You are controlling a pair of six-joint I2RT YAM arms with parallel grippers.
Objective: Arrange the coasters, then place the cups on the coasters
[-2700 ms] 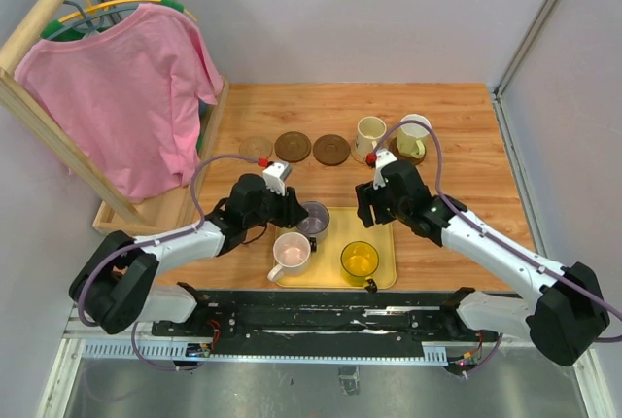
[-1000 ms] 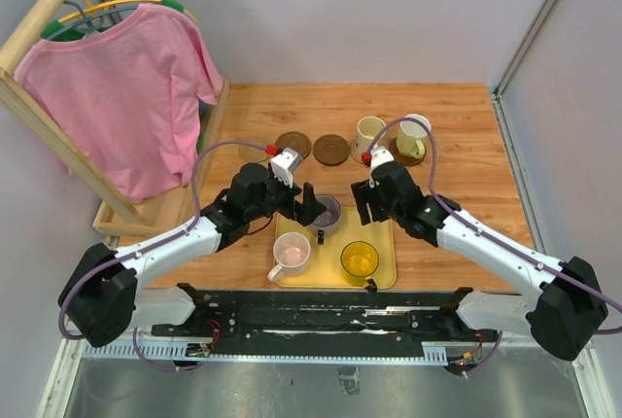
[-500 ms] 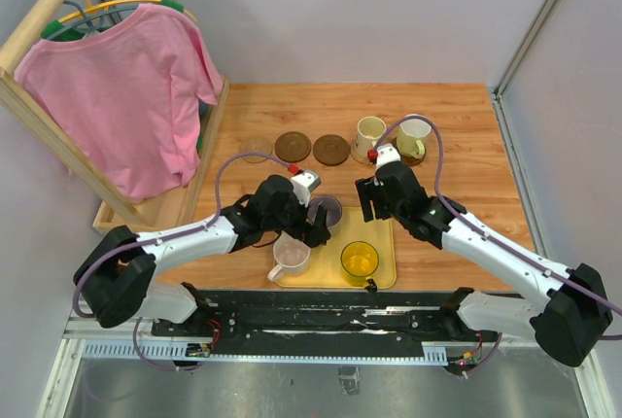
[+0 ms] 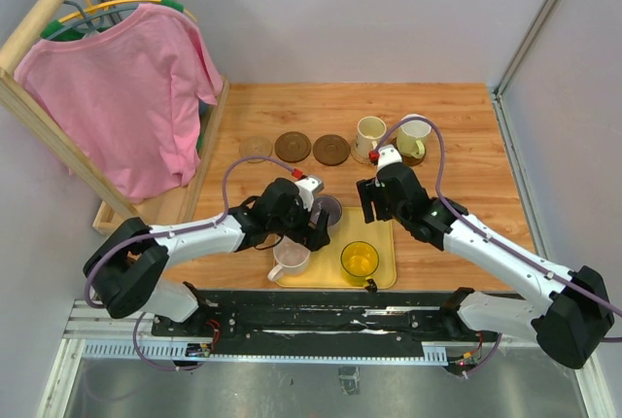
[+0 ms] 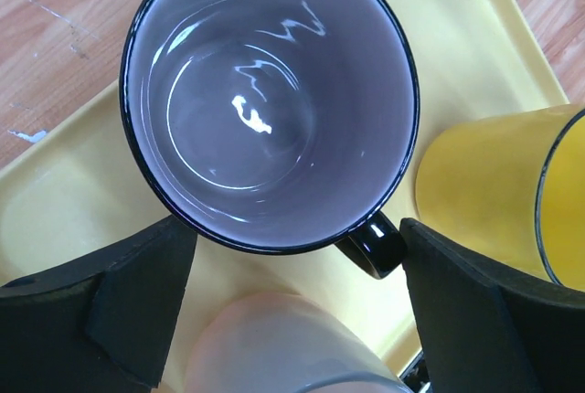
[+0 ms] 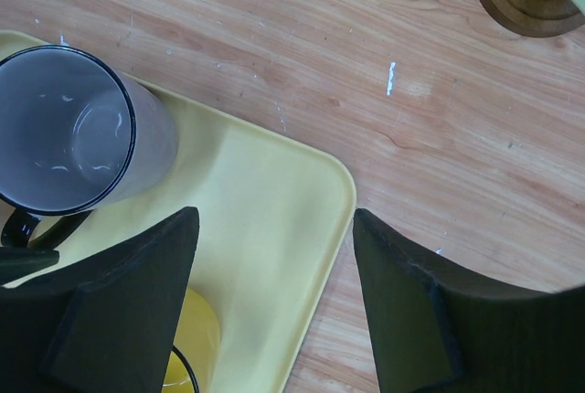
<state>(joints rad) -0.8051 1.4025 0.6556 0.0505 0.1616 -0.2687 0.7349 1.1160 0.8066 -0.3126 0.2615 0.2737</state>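
Note:
A purple-grey cup [image 4: 330, 209] [image 5: 265, 91] stands on the yellow tray [image 4: 384, 270]. My left gripper [image 4: 314, 226] [image 5: 292, 260] is open, its fingers on either side of the cup's near side, the right one close to the black handle [image 5: 373, 245]. The pink cup [image 4: 290, 256] [image 5: 274, 347] and yellow cup [image 4: 360, 260] [image 5: 494, 183] stand on the tray too. One tan coaster [image 4: 256, 148] and two dark brown coasters [image 4: 292, 147] lie bare in a row. The cream cup [image 4: 369, 135] and whitish cup [image 4: 413, 135] each stand on a coaster. My right gripper [image 4: 369, 206] [image 6: 274, 228] hangs open over the tray's far right corner.
A pink shirt [image 4: 126, 97] hangs on a wooden rack [image 4: 146, 212] along the table's left side. The tray's rim [image 6: 343, 201] ends at bare wood toward the right. Grey walls close the back and right.
My left gripper has swung right and toward the near edge, down around the purple-grey cup, and its fingers have started to narrow. The right arm has barely moved.

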